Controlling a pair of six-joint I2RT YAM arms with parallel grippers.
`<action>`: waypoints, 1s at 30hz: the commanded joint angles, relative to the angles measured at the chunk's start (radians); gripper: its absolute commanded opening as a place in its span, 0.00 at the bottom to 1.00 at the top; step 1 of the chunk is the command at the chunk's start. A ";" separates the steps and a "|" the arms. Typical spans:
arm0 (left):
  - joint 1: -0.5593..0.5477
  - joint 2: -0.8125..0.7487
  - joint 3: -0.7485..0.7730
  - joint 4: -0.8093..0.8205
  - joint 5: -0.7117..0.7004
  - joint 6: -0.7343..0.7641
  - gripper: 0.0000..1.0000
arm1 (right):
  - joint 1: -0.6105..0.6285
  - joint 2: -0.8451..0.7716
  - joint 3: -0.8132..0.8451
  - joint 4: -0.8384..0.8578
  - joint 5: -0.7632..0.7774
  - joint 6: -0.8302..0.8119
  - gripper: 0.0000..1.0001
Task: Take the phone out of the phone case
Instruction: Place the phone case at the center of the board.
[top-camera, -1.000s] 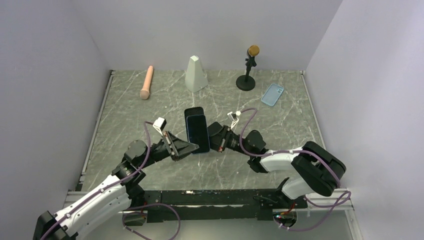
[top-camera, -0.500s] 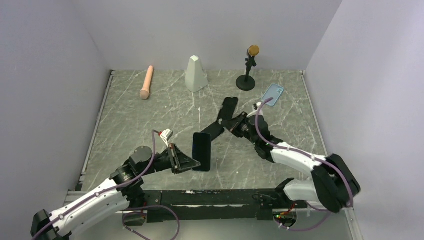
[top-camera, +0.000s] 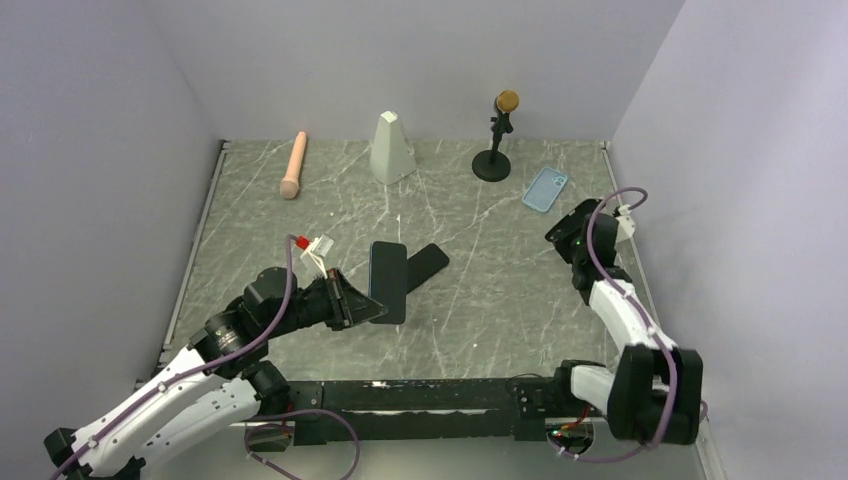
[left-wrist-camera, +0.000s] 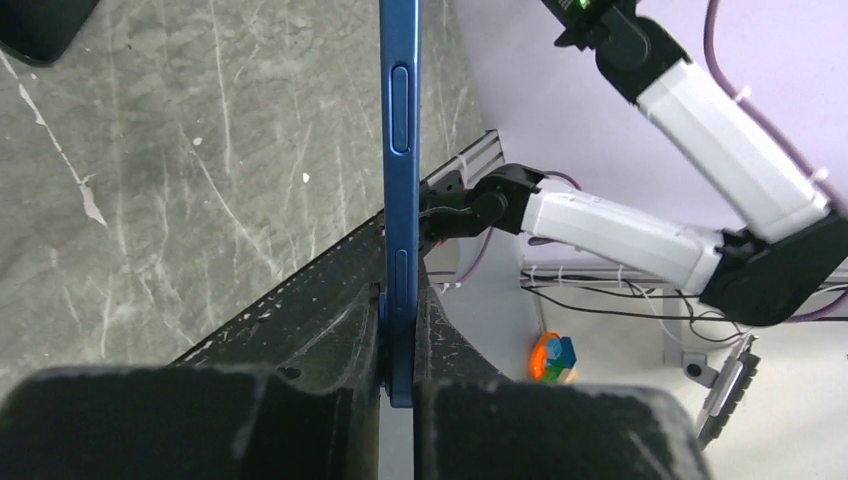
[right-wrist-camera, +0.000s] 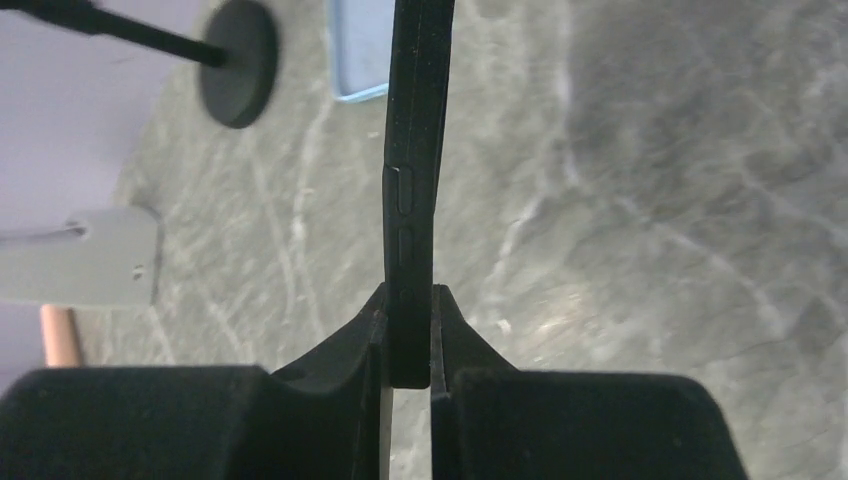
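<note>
My left pincer is pressed together on the bottom edge of a dark-blue phone. It holds the phone edge-on, with its side buttons facing the wrist camera, out over the middle of the table. My right pincer is also clamped, on a thin black slab with moulded side buttons. Whether that slab is a phone or a cover, I cannot tell.

The light-blue phone case lies flat on the table at the far right, near the foot of the microphone stand. It touches neither pincer. Its camera cutout is at the far end, and from above it looks like a bare shell, though it is too small there to be sure.

The relation that matters is the case's position. It sits just beyond my right pincer, toward the back wall and a touch to the left, with its long axis running away from me and leaning right. My left pincer is well apart from it, across the table. So the right arm is the nearer one for any reach to the case, but I judge it must first put down its slab. Another black piece lies flat just beside the blue phone.
</note>
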 joint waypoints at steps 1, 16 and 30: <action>0.003 -0.001 0.033 0.010 0.010 0.072 0.00 | -0.171 0.156 0.043 0.101 -0.223 -0.081 0.00; 0.001 -0.002 -0.085 0.116 0.143 0.009 0.00 | -0.370 0.716 0.182 0.464 -0.629 0.017 0.03; -0.013 0.114 -0.132 0.193 0.183 0.046 0.00 | -0.369 0.565 0.087 0.381 -0.608 -0.095 1.00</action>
